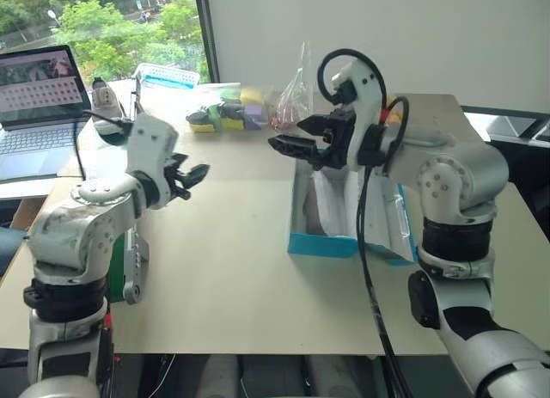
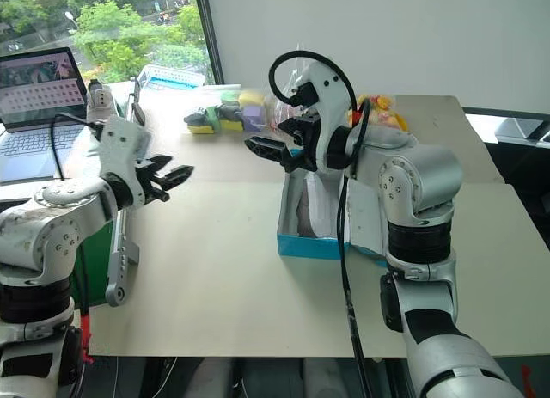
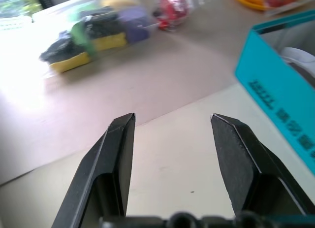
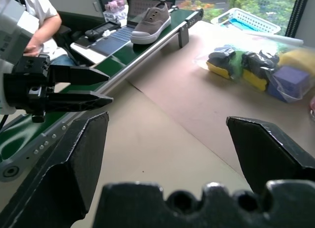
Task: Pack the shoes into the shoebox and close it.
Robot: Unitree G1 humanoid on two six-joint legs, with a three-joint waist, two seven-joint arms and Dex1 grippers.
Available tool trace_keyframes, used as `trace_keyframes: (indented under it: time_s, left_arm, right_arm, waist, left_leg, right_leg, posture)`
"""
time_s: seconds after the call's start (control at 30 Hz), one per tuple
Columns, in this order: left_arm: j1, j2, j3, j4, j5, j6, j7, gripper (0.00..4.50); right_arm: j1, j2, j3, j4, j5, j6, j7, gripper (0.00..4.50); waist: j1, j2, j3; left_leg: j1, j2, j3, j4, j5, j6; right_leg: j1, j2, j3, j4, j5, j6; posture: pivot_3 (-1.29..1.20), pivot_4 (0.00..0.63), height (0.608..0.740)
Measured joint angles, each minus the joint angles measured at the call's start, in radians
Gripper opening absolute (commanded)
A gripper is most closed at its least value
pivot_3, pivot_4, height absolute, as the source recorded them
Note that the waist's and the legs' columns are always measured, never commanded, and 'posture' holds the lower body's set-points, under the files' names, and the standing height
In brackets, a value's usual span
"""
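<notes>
The turquoise shoebox (image 1: 322,244) stands open on the table at the right, with white paper showing inside and its lid (image 1: 397,228) folded out to the right. One grey shoe (image 4: 150,26) with a white sole rests on the green rail at the table's far left. My right gripper (image 1: 288,147) hovers open and empty above the box's far end, pointing left. My left gripper (image 1: 192,174) is open and empty over the table left of the box, its fingers (image 4: 93,100) pointing toward the right gripper. The box's printed side (image 3: 275,100) is close to the left gripper.
A green rail (image 4: 147,46) runs along the table's left edge. A laptop (image 1: 39,97) and a person's arm (image 4: 42,21) lie beyond it. Clear bags of coloured items (image 1: 228,114) and a white basket (image 1: 168,74) stand at the back.
</notes>
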Motion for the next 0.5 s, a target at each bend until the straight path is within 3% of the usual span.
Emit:
trace_keyframes:
  time_s: [0.17, 0.3, 0.37, 0.5]
  left_arm:
    - [0.059, -0.084, 0.108, -0.054, 0.095, 0.059, 0.164, 2.6]
    - [0.082, -0.086, 0.194, -0.054, 0.133, 0.055, 0.201, 3.47]
    - [0.092, -0.104, 0.255, -0.05, 0.14, 0.053, 0.209, 4.28]
    - [0.12, -0.107, 0.338, -0.003, 0.162, 0.036, 0.22, 4.43]
  right_arm:
    - [0.052, -0.011, 0.107, 0.024, 0.04, -0.125, 0.214, 4.49]
    - [0.069, 0.003, 0.216, 0.113, -0.039, -0.262, 0.258, 4.5]
    - [0.074, 0.006, 0.242, 0.147, -0.075, -0.313, 0.264, 4.5]
    - [0.093, 0.017, 0.273, 0.171, -0.114, -0.372, 0.276, 4.5]
  waist:
    - [-0.001, 0.0, 0.0]
    - [0.002, -0.001, -0.001]
    - [0.003, -0.001, -0.001]
    - [0.004, -0.001, -0.001]
  left_leg:
    - [0.0, 0.0, 0.0, 0.0, 0.0, 0.0]
    - [0.001, 0.0, 0.0, 0.001, 0.0, -0.001]
    - [0.001, 0.0, 0.0, 0.001, 0.0, -0.001]
    - [0.0, 0.0, 0.0, 0.0, 0.0, -0.001]
  right_leg:
    - [0.0, 0.0, 0.0, 0.001, 0.0, 0.0]
    - [0.0, 0.0, 0.0, 0.001, 0.0, -0.001]
    - [0.0, 0.0, 0.0, 0.001, 0.0, -0.001]
    - [0.0, 0.0, -0.001, 0.001, 0.0, -0.001]
  posture:
    - [0.0, 0.15, 0.74]
    - [0.0, 0.15, 0.74]
    - [0.0, 0.15, 0.74]
    - [0.0, 0.15, 0.74]
